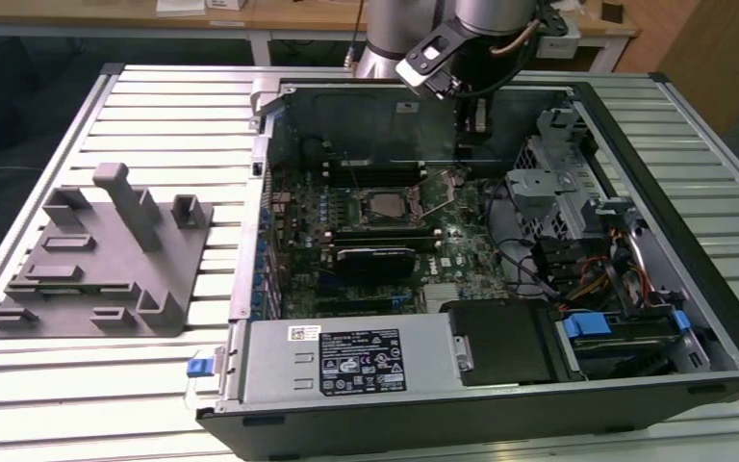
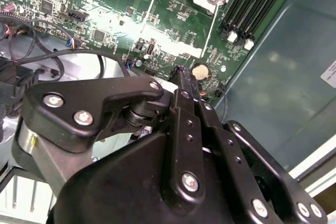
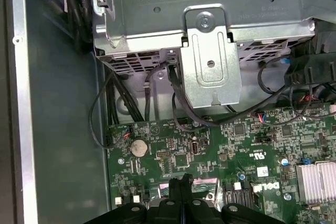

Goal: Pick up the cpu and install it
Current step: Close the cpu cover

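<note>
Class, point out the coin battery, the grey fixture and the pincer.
coin battery (image 3: 138, 147): first wrist view, middle of its face.
grey fixture (image 1: 97, 268): exterior view, its base plate.
pincer (image 3: 181, 178): first wrist view, between its tips.

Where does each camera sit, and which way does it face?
Exterior view: raised, off the arm, looking down into the open computer case; the arm shows at the case's far side.
First wrist view: on the wrist, looking past the hand at the motherboard and drive cage.
Second wrist view: behind the hand's linkage, facing the motherboard.
Both wrist views share the hand and the coin cell.
</note>
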`<state>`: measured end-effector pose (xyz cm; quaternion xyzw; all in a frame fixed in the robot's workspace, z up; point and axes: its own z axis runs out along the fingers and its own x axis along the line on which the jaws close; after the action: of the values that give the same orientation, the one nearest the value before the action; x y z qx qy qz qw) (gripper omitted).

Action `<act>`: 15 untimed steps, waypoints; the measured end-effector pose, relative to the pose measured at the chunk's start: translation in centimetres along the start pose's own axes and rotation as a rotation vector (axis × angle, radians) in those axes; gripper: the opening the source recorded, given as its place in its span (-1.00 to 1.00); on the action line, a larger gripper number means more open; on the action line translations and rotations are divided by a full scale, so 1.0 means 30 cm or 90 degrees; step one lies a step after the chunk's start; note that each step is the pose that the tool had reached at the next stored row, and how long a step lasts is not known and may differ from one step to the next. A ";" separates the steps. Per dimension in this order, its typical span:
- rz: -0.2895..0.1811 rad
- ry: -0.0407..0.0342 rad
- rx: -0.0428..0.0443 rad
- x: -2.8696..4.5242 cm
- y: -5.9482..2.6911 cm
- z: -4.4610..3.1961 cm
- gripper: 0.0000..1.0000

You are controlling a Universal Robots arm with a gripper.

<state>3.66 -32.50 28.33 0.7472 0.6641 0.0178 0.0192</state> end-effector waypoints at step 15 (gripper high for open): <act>0.000 -0.0004 0.0000 0.005 0.016 0.041 -0.79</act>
<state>4.21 -32.42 27.14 0.7472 0.6640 0.0176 0.0194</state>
